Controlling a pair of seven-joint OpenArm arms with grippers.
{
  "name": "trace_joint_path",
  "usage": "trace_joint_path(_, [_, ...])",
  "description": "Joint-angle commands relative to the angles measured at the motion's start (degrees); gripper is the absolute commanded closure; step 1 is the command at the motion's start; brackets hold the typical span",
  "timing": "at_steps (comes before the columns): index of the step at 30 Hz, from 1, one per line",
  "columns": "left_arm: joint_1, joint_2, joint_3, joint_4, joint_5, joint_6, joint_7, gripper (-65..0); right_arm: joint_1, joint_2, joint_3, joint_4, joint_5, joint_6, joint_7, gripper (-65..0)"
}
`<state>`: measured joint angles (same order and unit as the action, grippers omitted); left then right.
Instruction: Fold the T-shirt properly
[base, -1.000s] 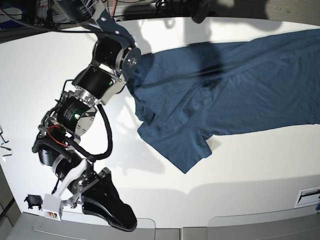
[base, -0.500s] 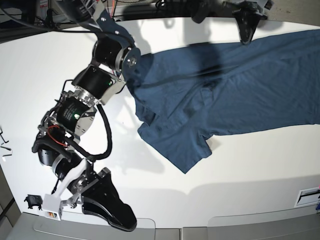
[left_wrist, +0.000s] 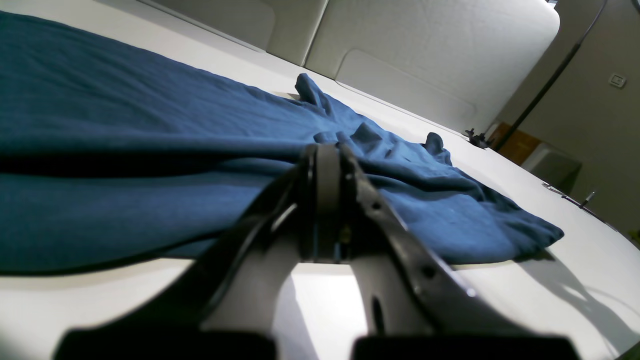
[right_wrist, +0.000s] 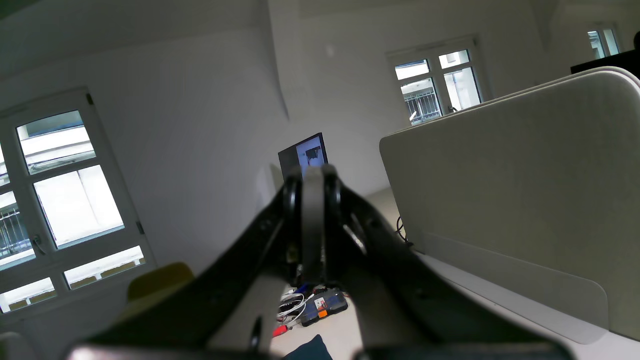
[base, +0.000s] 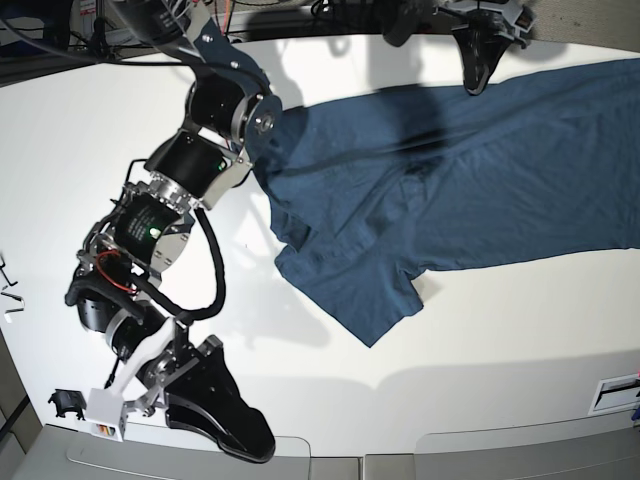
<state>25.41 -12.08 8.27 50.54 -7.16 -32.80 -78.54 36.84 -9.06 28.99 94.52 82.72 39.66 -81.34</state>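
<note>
Your T-shirt (base: 450, 190) lies spread on the white surface (base: 480, 340), filling the upper right of the base view and running off its right edge. It's rumpled, not flat: creases through the middle, one sleeve (base: 355, 290) sticking out toward the near edge, fabric bunched where it meets the right arm's upper joints (base: 225, 120).

Left pincer (base: 478, 80): at the far edge of the shirt, top of the base view, tips pointing nearly level out over the cloth. In the left wrist view the left pincer (left_wrist: 327, 150) is clenched, jaws pressed together, tip well above the navy fabric. You can't tell from that angle whether any cloth is pinched between them; nothing visibly lifted.

Right pincer (base: 225, 420): parked well away from the shirt, near the front-left corner of the surface. The right wrist view shows the right pincer (right_wrist: 312, 175) clenched with nothing in it, aimed up at the room: windows (right_wrist: 65, 200), a laptop screen (right_wrist: 302, 155), a grey partition panel (right_wrist: 510, 200). A sliver of navy cloth (right_wrist: 310, 350) shows at the bottom edge of that view.

A small black clip (base: 65, 403) sits at the front-left corner of the surface.
</note>
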Motion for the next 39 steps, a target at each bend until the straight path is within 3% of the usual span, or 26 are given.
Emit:
trace_joint_path(1, [-3.67,0.63,0.02,3.26,-0.44,-1.07,-1.46,0.0,1.86,0.06,-0.28,0.68,1.42,0.34,1.34,0.0])
trace_joint_path(25, [-11.45,0.94,0.02,3.61,-0.42,-1.31,-1.46,0.0,1.88,0.06,-0.28,0.66,-1.11,0.34,1.34,0.0])
trace_joint_path(26, [-11.47,0.96,0.02,3.61,-0.42,-1.73,-1.46,0.0,1.88,0.06,-0.28,0.66,-1.16,0.34,1.34,0.0])
trace_joint_path(28, [-11.58,0.96,0.02,3.89,-0.42,-6.78,-1.46,0.0,1.86,0.06,-0.28,0.66,-1.22,0.34,1.34,0.0])
trace_joint_path(29, [-11.65,0.98,0.02,4.24,-0.42,-7.20,-1.46,0.0,1.88,0.06,-0.28,0.66,-1.40,0.34,1.34,0.0])
trace_joint_path(39, [-11.19,1.44,0.02,14.56,0.17,-7.20,-1.46,0.0,1.84,0.06,-0.28,0.61,-2.01,0.34,1.34,0.0])
